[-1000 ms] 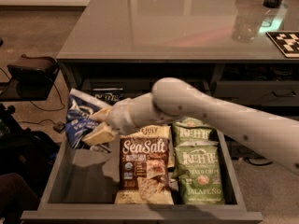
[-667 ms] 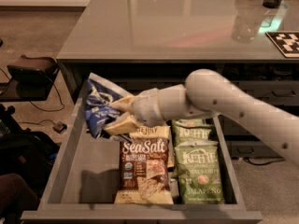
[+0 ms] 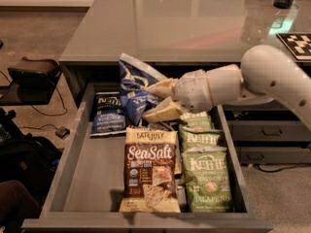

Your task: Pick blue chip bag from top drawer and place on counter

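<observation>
So the end effector [image 3: 154, 101] is clamped on the blue chip bag [image 3: 133, 92], one finger on top and one underneath, pinching the crinkly right side of it. The bag hangs tilted, pale top corner pointing up and away. It's over the far end of the top drawer [image 3: 73, 165], in front of the near edge of the tabletop [image 3: 170, 23]. My read is that it's a side pinch because that's the easy way to get hold of a floppy bag lying among others.

The arm [image 3: 265, 79] comes in from the right, roughly level, which keeps it above the drawer contents rather than dragging through them.

Just below and left of the held bag, a navy Kettle bag [image 3: 107, 113] lies flat in the far left corner, so that's the lookalike to ignore. Nearer, the Sea Salt bag [image 3: 150, 171] sits in the middle row and the green Kettle bags [image 3: 206, 183] are stacked along the right side. The left side of the drawer floor is bare in the near half.

I'd say the pick looks done and the carry to the tabletop is what's left. It needs a bit more height to get over that edge.
</observation>
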Controlling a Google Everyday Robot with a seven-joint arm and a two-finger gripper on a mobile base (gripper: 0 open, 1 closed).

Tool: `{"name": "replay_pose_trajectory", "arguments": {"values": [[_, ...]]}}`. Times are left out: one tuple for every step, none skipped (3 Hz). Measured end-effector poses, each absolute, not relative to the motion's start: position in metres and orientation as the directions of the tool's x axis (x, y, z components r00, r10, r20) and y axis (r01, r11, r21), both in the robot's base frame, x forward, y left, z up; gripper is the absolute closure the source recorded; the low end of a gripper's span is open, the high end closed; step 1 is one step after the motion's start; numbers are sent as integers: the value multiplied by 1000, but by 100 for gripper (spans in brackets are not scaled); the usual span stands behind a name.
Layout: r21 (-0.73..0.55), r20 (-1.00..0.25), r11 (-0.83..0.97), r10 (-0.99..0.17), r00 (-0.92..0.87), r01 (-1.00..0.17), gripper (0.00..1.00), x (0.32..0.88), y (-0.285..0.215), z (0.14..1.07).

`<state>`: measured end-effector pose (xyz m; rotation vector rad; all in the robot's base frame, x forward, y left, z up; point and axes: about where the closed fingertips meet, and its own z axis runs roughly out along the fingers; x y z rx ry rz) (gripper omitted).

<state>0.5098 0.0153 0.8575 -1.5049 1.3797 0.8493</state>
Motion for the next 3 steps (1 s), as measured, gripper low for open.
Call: {"name": "replay_pose_trajectory", "arguments": {"values": [[-205, -884, -7, -428, 188, -979, 100, 512, -6, 878], [-236, -859, -29, -460, 223, -971, 100, 513, -20, 892], [-237, -859, -31, -460, 224, -971, 100, 512, -21, 893]]}}
